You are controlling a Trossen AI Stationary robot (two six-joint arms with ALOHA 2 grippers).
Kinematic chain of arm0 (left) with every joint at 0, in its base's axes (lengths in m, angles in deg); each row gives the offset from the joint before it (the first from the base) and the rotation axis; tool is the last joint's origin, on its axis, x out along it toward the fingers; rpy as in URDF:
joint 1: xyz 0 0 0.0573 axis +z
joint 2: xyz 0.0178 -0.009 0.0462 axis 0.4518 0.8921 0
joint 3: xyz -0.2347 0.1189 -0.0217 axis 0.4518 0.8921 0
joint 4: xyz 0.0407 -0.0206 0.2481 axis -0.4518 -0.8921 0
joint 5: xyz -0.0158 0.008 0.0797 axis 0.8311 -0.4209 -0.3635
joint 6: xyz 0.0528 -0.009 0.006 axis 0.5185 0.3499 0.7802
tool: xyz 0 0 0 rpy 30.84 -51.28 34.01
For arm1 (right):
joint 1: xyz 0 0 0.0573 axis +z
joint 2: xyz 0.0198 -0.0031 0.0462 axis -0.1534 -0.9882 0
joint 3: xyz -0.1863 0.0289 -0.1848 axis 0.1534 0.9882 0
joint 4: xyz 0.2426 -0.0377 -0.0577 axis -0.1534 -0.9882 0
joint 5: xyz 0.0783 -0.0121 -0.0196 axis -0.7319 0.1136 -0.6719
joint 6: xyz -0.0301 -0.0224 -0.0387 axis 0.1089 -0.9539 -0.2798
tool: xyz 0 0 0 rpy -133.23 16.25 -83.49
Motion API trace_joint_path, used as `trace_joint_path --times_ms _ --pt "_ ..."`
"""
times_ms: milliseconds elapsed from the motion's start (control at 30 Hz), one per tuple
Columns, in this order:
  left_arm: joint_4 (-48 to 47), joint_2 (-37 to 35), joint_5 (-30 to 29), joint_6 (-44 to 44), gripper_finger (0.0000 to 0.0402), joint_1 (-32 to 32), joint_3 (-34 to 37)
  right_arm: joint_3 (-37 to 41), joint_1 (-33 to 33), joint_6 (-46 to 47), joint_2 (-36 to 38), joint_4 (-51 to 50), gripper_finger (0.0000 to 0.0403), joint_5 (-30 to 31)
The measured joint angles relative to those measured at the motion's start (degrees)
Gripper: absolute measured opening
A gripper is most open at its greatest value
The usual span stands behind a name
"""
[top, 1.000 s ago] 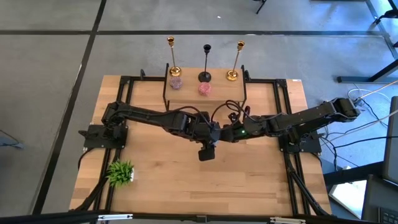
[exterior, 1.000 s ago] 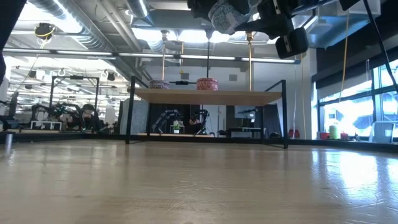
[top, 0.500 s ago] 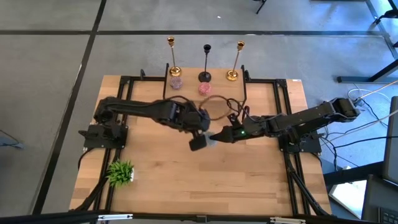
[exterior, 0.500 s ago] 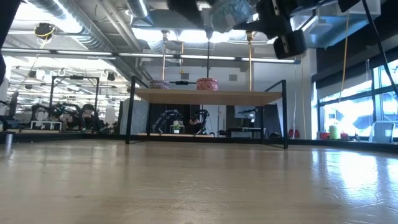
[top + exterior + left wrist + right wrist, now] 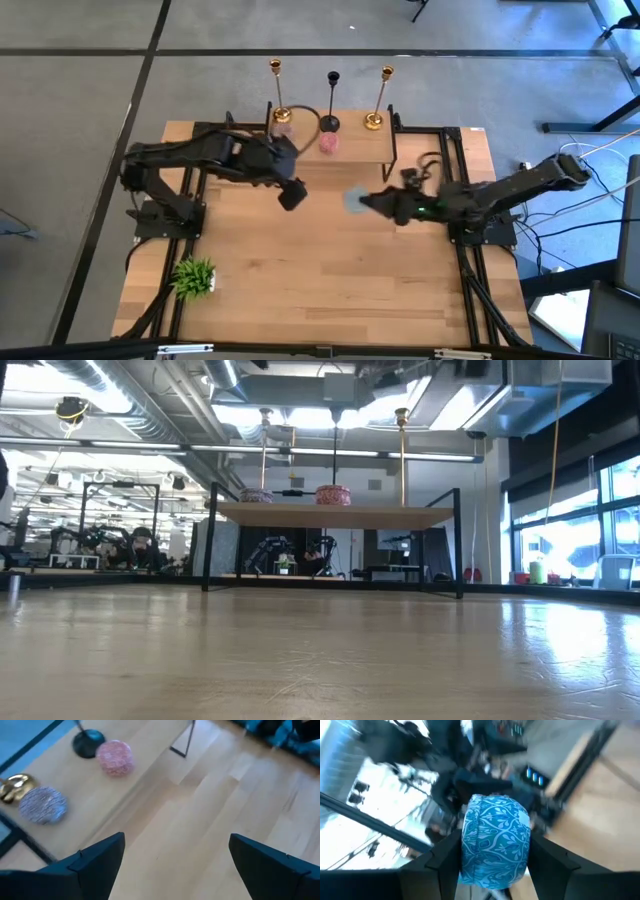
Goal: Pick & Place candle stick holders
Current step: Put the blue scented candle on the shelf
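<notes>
Three candle stick holders stand by their round bases on a raised wooden shelf [image 5: 355,150] at the table's far edge: gold [image 5: 279,95], black [image 5: 331,100] and gold [image 5: 378,98]. My left gripper [image 5: 290,195] hangs open over the table near the shelf's left end, with nothing between its fingers [image 5: 175,865]. My right gripper [image 5: 362,201] is right of it, shut on a blue patterned round holder [image 5: 495,840], also seen as a pale blue patch [image 5: 353,200] in the high view. The low view shows the shelf [image 5: 330,514] but no gripper. My right gripper pinches the blue patterned round holder between its two fingers, one on each opposite side [image 5: 468,845]. The fingers [image 5: 442,862] come at it about level, from the table's right side. The holder is lifted clear of the table.
A pink round holder [image 5: 328,143] and a greyish one [image 5: 43,805] sit on the shelf in front of the candlestick bases. A small green plant [image 5: 194,277] stands at the near left. The shelf's black legs [image 5: 392,150] stand on the table; bare wood lies nearer.
My left gripper has drawn away from my right gripper, going up and toward the table's far left, and has turned. My right gripper has risen with the blue holder and shifted a little toward the right. Both have left the top of the low view.
</notes>
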Motion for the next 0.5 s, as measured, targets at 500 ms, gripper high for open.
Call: trace_joint_path --times_ms 500 --pt "47.6 -18.6 12.7 -20.5 0.0328 0.0 37.0 0.0 18.2 -10.1 7.9 -0.8 0.0195 39.3"
